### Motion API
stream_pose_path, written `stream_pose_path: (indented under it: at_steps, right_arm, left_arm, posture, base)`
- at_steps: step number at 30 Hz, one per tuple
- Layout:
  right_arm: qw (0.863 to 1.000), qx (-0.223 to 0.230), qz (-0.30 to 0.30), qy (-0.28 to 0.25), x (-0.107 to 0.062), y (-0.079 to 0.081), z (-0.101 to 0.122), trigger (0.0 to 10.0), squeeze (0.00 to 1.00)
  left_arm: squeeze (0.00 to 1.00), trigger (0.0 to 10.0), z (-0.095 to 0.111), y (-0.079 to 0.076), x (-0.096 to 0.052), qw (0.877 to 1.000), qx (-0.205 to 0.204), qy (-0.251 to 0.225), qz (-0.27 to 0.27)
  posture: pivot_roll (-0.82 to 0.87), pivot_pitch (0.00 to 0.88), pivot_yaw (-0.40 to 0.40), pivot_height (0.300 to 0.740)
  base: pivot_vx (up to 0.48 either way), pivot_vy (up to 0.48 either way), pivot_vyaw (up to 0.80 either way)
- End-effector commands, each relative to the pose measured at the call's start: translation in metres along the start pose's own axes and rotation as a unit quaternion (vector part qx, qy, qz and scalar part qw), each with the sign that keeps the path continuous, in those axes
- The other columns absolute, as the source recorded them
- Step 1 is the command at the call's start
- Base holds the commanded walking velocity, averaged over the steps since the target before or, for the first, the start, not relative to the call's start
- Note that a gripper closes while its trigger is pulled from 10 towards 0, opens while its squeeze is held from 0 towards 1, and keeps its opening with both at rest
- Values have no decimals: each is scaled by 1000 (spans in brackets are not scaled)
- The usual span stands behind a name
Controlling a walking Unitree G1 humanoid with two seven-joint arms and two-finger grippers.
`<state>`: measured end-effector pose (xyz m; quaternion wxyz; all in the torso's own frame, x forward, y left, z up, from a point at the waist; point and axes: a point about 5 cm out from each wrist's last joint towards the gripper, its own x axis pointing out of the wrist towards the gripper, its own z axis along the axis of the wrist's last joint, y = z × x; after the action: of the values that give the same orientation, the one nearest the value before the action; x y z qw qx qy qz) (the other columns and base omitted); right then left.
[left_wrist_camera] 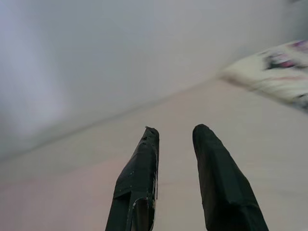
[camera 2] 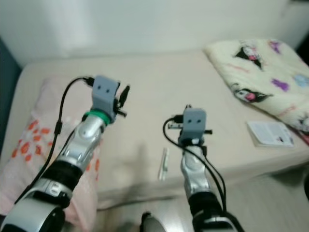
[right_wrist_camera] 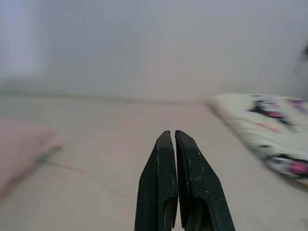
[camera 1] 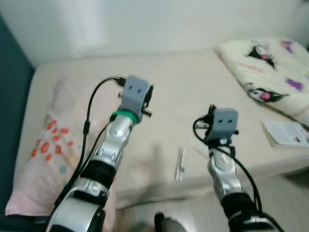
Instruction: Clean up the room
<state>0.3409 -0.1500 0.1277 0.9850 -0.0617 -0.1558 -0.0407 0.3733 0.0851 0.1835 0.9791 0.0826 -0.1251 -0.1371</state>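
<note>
A bed with a beige sheet runs across the frame under a pale wall. On it near the front edge, low and centre, lies a thin white stick; its long axis runs almost up and down the frame, top end tipped slightly right. It is too small and blurred to say what it is.

The left gripper is raised over the bed at centre left, its jaws apart and holding nothing, aimed toward the wall. The right gripper is lower, just right of the stick and apart from it, jaws pressed together and empty, pointing along the bed. In the eye views both grippers' fingers are partly hidden behind grey wrist blocks.

A pink pillow with orange marks lies at the left, partly covered by the left arm and cut off at the lower left. A cream blanket with cartoon prints lies bunched at the upper right, cut by the right edge. Below it near the bed's front edge lies a white booklet; its print is unreadable.

The middle of the bed between pillow and blanket is bare sheet. A strip of pale floor shows at the lower right, and a dark panel borders the left.
</note>
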Motion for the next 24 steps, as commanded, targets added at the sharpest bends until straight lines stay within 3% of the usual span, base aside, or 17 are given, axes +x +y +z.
stream_pose_path:
  at_steps: [1,18,24]
  right_arm:
    - [1000,-1,3,20,-8,1,-10,10000,0]
    - [1000,0,3,19,-7,2,-9,10000,0]
    - [1000,2,3,19,-7,2,-9,10000,0]
  left_arm:
    - [0,10000,-11,-4,-5,1000,-6,23,-3]
    - [0,10000,-11,-9,-4,1000,-5,21,-16]
    - [0,10000,-11,-8,-4,1000,-7,22,-16]
  posture:
    - [-139,24,39,736]
    - [-141,14,43,736]
    - [-139,14,46,736]
  base:
    - [0,0,0]
    - [0,0,0]
    - [0,451,0]
